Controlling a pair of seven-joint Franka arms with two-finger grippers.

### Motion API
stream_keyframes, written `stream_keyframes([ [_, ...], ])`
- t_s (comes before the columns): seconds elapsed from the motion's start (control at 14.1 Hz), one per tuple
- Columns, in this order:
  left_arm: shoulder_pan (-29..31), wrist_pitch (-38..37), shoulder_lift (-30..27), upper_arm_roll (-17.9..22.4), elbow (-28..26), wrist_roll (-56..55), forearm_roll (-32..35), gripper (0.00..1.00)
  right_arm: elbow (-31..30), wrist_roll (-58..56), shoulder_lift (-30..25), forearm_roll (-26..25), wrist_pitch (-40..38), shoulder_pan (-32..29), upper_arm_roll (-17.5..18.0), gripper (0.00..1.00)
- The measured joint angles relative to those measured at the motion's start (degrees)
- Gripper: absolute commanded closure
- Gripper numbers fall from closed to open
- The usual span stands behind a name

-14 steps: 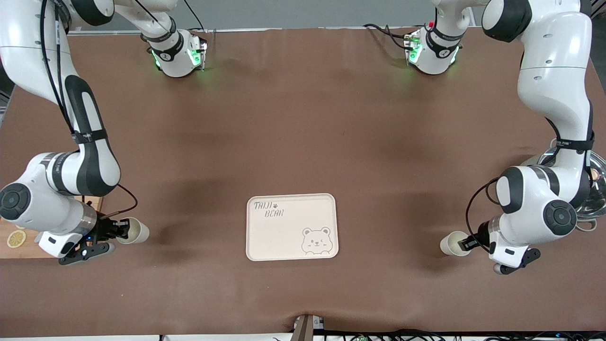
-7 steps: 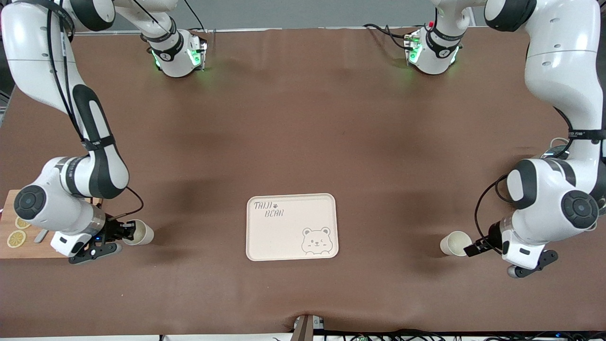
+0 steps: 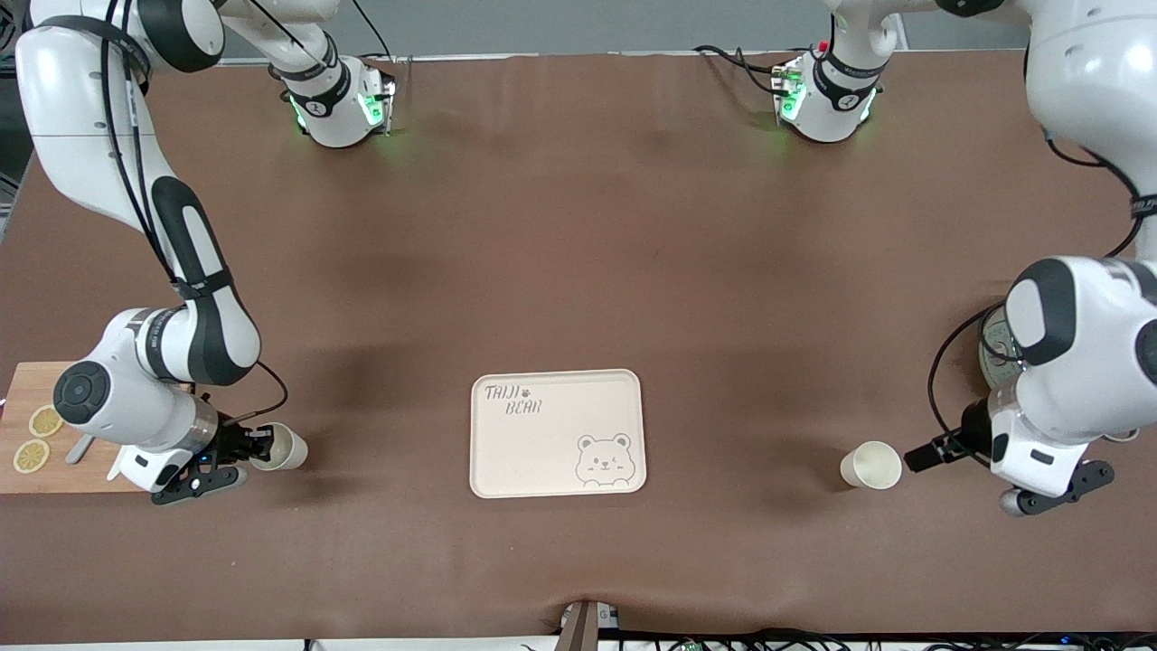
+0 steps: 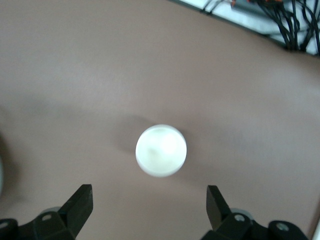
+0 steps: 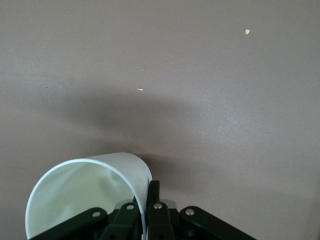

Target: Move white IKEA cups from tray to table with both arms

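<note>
The right gripper (image 3: 262,447) is clenched on the rim of one white cup (image 3: 287,448), carried over bare table toward the right arm's end, beside the tray (image 3: 558,432). The left gripper (image 3: 920,456) stands released, high above the other cup (image 3: 873,465), which sits upright on the table (image 3: 578,271). The left arm partly hides a pot (image 3: 996,354); the cutting board (image 3: 27,425) is cut off at the edge.

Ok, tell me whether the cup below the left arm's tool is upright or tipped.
Upright. The cup stands alone on the brown table, its round mouth facing up in the left wrist view, clear of the open left tool.
</note>
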Motion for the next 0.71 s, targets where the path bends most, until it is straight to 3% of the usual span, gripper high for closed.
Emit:
stream_keyframes([
  [0.5, 0.3, -17.0, -10.4, 0.0, -0.1, 7.5, 0.0, 0.00, 0.0, 0.0, 0.3, 0.1, 0.3, 0.0, 0.0, 0.99],
  [0.64, 0.5, -18.9, -13.8, 0.0, -0.4, 8.4, 0.0, 0.00, 0.0, 0.0, 0.3, 0.2, 0.4, 0.0, 0.0, 0.83],
  [0.71, 0.6, -19.5, -15.6, 0.0, -0.7, 8.6, 0.0, 0.00, 0.0, 0.0, 0.3, 0.2, 0.5, 0.0, 0.0, 0.70],
])
